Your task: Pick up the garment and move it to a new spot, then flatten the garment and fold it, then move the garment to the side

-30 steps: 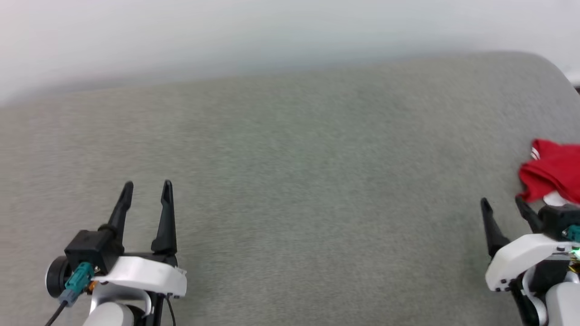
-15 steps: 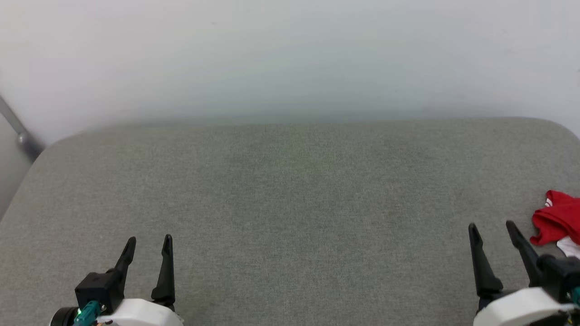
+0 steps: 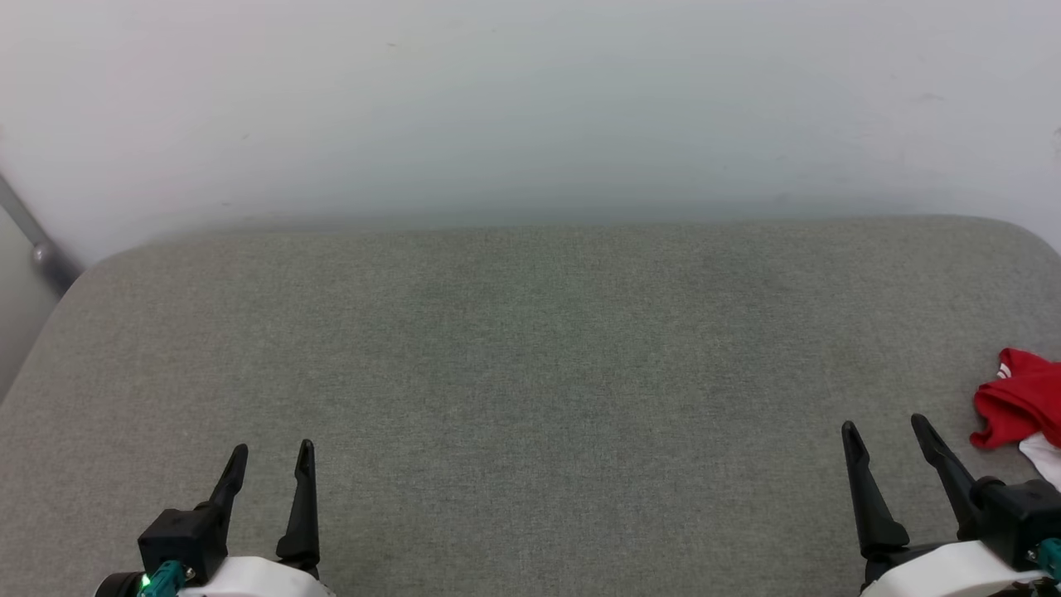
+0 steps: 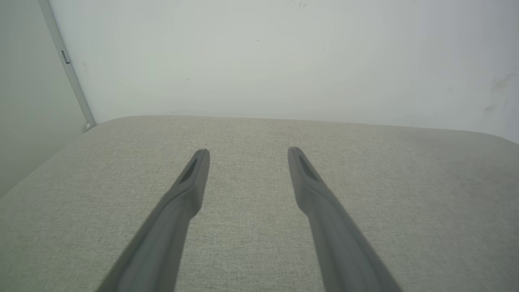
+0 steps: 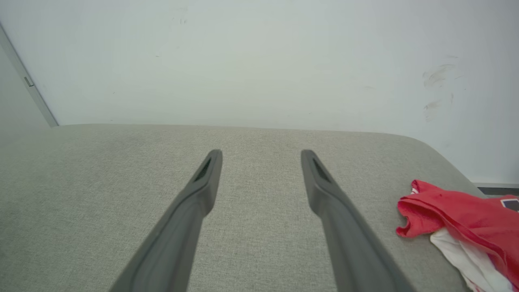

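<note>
The red jersey T-shirt with a white sleeve [image 3: 1016,400] lies crumpled in a loose heap at the right edge of the grey fabric-covered bench [image 3: 530,348], cut off by the head view's border. It is neither spread flat nor folded. The right claw [image 3: 883,424] hovers just beside it near the front edge, fingers spread wide with nothing between them. The left claw [image 3: 273,450] is equally released and empty, near the front left corner and well apart from the shirt.

A bunched shirt at the edge fits either one waiting to be lifted or one already set down and waiting to be smoothed. Either way, I judge the next move calls for both claws to close empty, clear of the cloth.
</note>
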### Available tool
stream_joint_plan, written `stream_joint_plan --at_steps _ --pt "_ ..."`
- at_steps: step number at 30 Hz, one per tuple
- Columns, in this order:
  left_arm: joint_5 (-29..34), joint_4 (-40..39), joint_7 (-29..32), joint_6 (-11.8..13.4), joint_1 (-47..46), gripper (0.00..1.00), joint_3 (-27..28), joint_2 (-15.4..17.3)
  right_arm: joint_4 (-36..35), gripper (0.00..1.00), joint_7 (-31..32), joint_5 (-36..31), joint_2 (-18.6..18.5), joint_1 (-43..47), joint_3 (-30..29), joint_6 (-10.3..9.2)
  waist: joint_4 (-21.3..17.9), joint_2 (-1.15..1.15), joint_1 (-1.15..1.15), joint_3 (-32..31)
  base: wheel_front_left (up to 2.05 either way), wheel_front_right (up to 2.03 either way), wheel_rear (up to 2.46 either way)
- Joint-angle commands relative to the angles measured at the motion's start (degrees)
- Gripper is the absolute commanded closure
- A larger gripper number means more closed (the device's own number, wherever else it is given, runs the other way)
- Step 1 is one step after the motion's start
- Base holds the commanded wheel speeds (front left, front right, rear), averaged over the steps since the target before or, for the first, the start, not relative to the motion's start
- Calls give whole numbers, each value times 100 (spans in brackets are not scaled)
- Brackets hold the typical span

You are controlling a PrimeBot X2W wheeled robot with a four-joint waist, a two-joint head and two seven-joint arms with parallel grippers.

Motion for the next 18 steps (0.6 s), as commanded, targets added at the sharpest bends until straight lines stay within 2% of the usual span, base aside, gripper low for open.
stream_joint_plan --at_steps 1,11,12,15,18 --pt "9 10 -36 -23 -55 0 10 7 -32 0 7 7 28 -27 8 -5 0 0 0 5 0 0 0" --pt "36 33 -86 -43 -99 0 16 10 -56 0 34 132 28 3 16 -5 7 0 0 -14 0 0 0" --pt "17 43 -68 -49 -53 100 7 -12 -20 100 21 84 2 0 15 0 7 0 0 -14 0 0 0" --pt "14 181 -54 -50 57 100 -53 -121 144 100 22 78 3 59 24 0 7 0 1 -13 0 0 0" --pt "-226 206 15 -113 46 100 18 -195 214 100 4 412 -6 33 45 0 7 0 1 -7 0 0 0"
